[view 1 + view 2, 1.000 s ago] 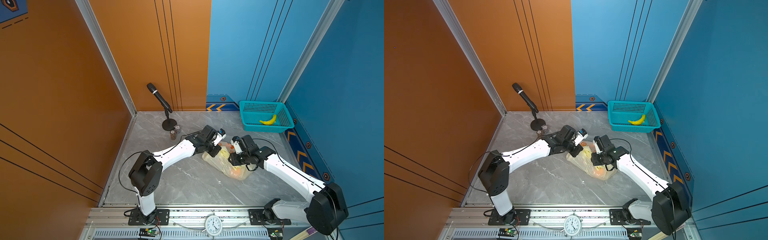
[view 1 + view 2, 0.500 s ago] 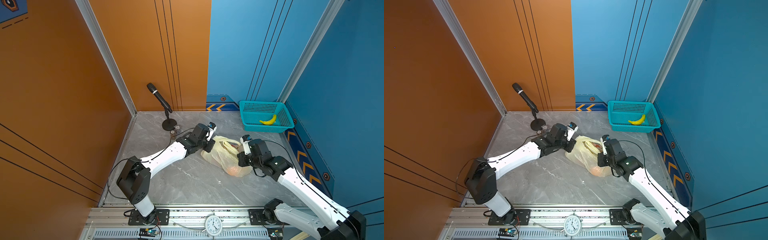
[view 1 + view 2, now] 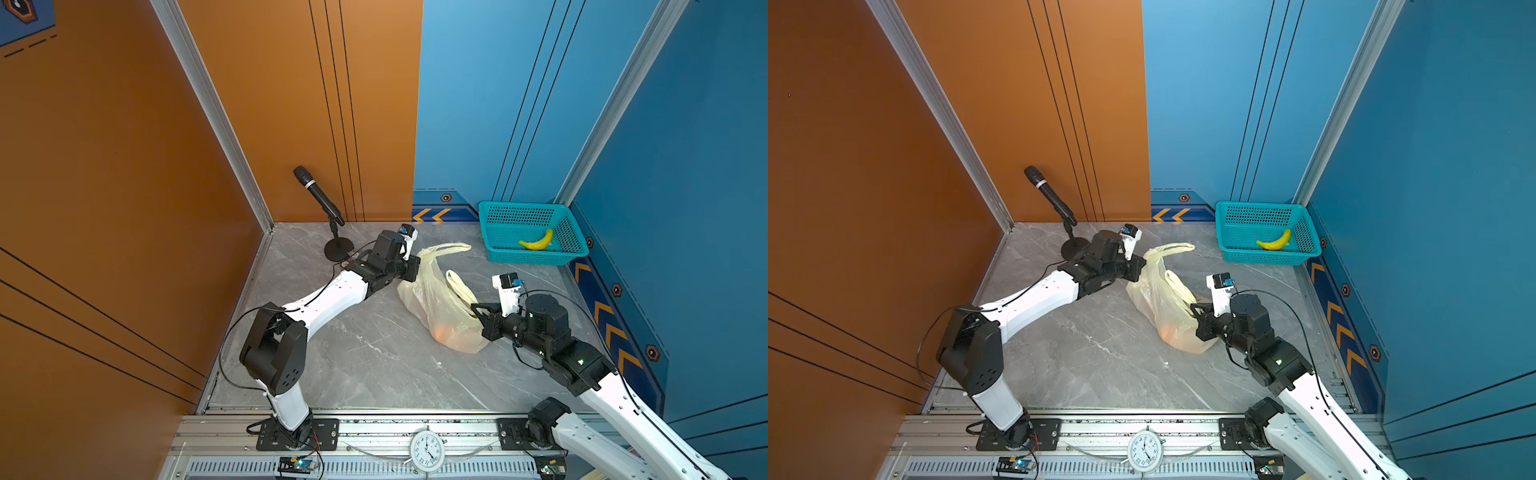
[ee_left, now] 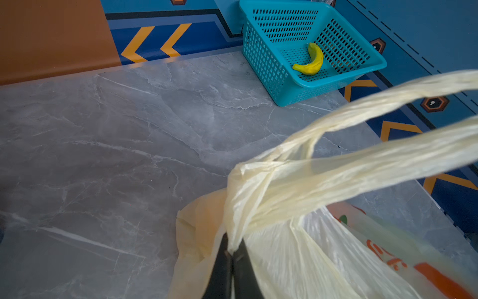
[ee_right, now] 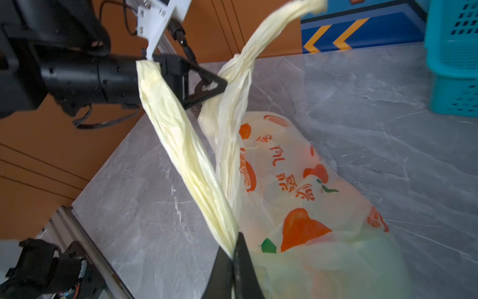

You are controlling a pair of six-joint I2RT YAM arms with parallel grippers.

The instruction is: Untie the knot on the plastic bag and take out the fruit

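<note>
Left gripper (image 4: 232,252) and right gripper (image 5: 234,249) each pinch a handle of the thin translucent pale yellow plastic bag (image 3: 440,303).
Jaws are fully closed on film, left at the far-left strip, right at the near-right one; no knot shows between. The bag lies mid-table, round orange fruit (image 3: 442,330) inside. Pulling further apart would likely tear the film or slip a strip free.

The plastic bag (image 5: 297,181) is thin, crinkled film, translucent pale yellow with a soft sheen (it bunches into fine pleats right at the tips of the left pincer (image 4: 232,252)). That pincer itself looks like matt black plastic. Beyond it, the table (image 4: 116,155) is smooth grey marble-look stone, faintly glossy; farther off, the basket (image 4: 263,70) is perforated teal plastic.
</note>
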